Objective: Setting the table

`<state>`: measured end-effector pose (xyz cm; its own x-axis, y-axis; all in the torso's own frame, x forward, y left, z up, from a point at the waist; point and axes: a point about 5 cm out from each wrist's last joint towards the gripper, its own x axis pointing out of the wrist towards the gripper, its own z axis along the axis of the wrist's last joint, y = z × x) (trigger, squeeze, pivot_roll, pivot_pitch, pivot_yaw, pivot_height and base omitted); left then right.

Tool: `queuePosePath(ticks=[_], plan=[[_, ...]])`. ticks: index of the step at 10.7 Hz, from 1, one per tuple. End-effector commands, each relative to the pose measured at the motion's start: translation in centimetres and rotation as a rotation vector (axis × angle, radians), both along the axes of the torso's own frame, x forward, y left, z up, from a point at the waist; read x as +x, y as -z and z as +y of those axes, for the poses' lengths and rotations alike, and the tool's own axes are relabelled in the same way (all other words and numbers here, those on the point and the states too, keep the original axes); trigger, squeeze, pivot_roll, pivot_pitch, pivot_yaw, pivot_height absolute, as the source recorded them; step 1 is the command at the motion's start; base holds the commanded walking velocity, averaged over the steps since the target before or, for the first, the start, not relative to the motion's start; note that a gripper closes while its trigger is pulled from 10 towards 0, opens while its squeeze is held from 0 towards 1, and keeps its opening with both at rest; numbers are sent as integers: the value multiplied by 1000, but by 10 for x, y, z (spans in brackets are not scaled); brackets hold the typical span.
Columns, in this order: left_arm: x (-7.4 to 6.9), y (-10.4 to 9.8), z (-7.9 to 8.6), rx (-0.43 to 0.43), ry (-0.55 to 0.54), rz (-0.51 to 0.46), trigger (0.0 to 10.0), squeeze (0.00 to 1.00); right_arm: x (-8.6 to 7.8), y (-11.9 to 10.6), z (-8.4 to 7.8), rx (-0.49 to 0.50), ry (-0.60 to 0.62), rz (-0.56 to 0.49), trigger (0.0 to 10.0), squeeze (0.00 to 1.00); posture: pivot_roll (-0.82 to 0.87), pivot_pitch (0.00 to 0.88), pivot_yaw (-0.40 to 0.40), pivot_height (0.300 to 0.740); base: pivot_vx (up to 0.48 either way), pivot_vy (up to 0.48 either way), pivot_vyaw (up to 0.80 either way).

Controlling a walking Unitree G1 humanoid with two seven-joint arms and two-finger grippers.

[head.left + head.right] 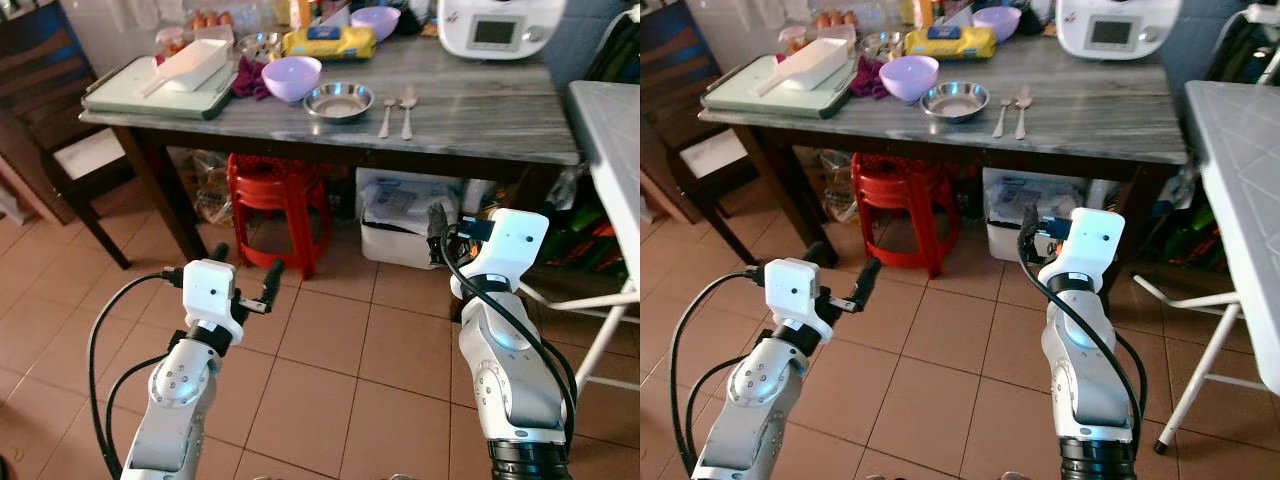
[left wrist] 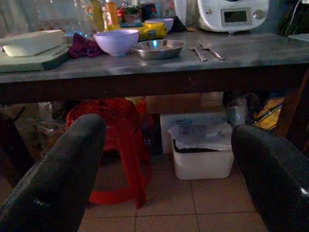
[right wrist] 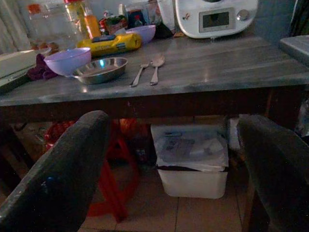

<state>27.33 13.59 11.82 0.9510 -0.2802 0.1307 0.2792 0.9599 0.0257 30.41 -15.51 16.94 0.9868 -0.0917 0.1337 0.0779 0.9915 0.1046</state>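
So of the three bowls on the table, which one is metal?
The steel bowl, the shallow one nearest the fork and spoon. The purple bowl beside it and the purple bowl further back are both plastic-looking lilac.

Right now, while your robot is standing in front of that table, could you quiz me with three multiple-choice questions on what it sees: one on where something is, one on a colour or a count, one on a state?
1. Where is the red stool?
A. Under the table
B. On the table
C. Beside the white folding table

2. How many purple bowls are on the table?
A. One
B. Two
C. Four

3. How are the left gripper and right gripper?
A. Both open, holding nothing
B. Left shut on a spoon
C. Right shut on a bowl

Answers: 1 A, the stool stands under the tabletop. 2 B, a near purple bowl and a far purple bowl. 3 A, the wrist views show fingers spread with nothing between.
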Motion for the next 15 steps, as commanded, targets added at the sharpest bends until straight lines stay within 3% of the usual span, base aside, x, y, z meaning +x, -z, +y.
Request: queuePosePath(ticks=[1, 12, 15], plan=[[-1, -2, 0, 4, 12, -9, 10000, 0, -1, 0, 1, -1, -8, -5, 10000, 541, -96, 133, 84, 740, 0, -289, 0], [-1, -1, 0, -14, 27, -3, 10000, 0, 1, 4, 0, -1, -21, 19, 10000, 518, -97, 127, 69, 740, 0, -310, -73], [1, -14, -6, -42, 32, -43, 10000, 0, 1, 1, 0, 2, -22, 4, 10000, 518, -93, 125, 63, 740, 0, -305, -267]])
